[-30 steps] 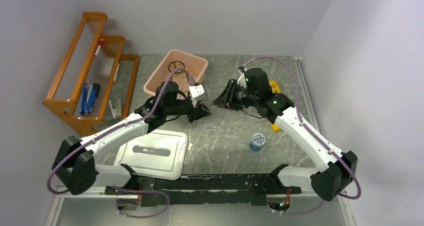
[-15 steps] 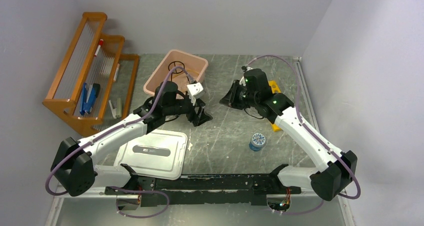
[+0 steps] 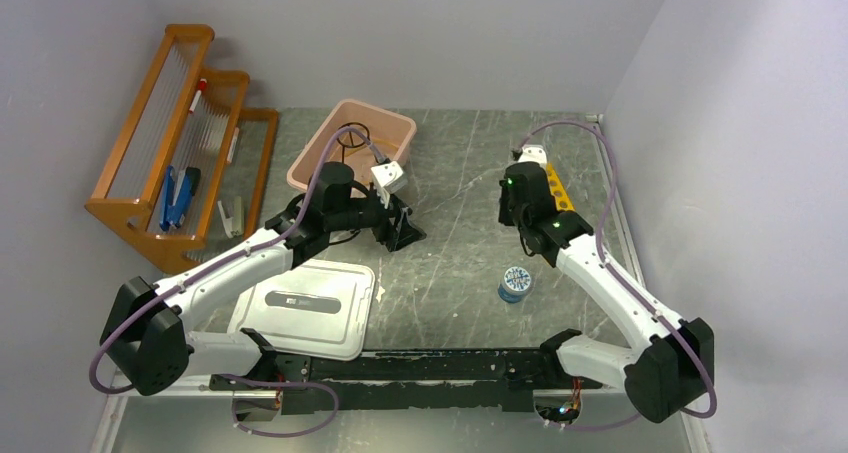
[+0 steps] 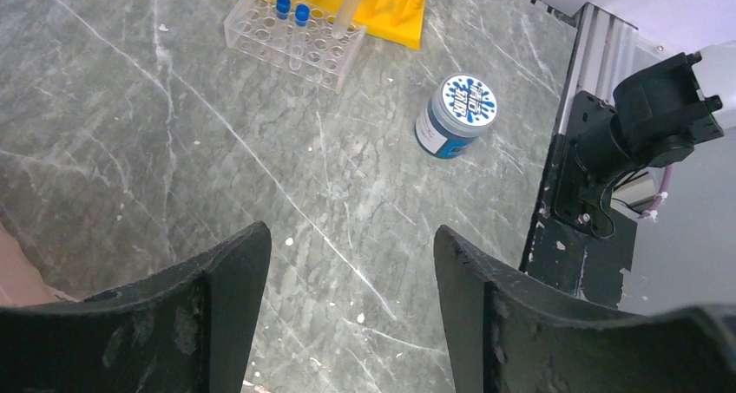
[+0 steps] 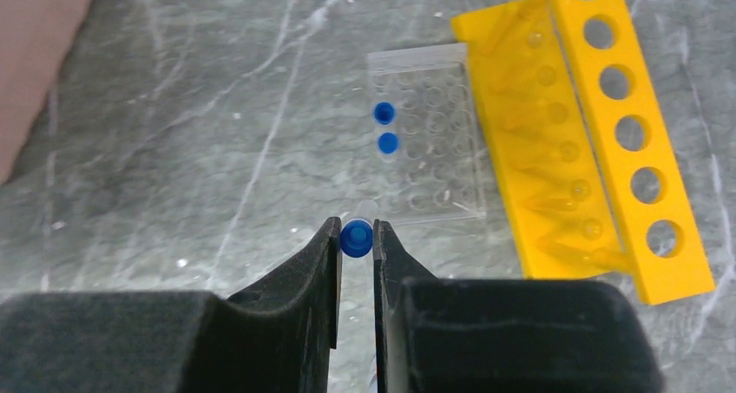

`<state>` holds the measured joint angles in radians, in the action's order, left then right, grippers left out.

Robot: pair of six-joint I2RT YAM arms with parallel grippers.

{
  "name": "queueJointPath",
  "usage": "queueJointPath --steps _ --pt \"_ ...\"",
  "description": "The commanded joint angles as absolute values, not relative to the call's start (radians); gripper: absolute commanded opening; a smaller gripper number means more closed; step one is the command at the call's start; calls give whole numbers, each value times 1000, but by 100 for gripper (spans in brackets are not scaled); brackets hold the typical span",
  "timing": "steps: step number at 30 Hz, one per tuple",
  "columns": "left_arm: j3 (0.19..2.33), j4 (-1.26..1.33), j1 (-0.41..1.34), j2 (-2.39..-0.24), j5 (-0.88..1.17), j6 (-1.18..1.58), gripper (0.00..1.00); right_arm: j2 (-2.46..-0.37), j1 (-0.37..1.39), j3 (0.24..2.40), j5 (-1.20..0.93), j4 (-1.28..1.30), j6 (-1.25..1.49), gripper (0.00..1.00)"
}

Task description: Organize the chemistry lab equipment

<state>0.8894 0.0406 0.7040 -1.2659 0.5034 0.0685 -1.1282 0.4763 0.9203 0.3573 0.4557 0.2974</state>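
Right gripper (image 5: 357,232): fingers pinched on a blue-capped vial (image 5: 356,239), held at the near edge of the clear vial tray (image 5: 430,163). Two more capped vials (image 5: 382,113) sit in the tray. The yellow tube rack (image 5: 607,133) lies just beside the tray.

Left gripper (image 4: 351,237): fingers spread wide, nothing between them, above the stone table (image 4: 130,150). A blue-lidded jar (image 4: 456,115) stands well apart from the tray.

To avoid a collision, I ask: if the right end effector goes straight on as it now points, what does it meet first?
Probably the nearest corner of the clear rack, or the table just beside it; depth is unclear. The right end effector holds a vial.
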Motion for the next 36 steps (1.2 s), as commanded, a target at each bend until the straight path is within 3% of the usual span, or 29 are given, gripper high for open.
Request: queueJointPath --steps 1,22,36 --pt "905 86 707 -1257 548 90 72 -1117 415 854 379 301 223 11" --pt "894 110 707 -1267 563 113 70 -1178 303 704 199 79 208 12" --pt "903 103 707 -1276 566 111 70 -1231 302 702 221 93 197 13"
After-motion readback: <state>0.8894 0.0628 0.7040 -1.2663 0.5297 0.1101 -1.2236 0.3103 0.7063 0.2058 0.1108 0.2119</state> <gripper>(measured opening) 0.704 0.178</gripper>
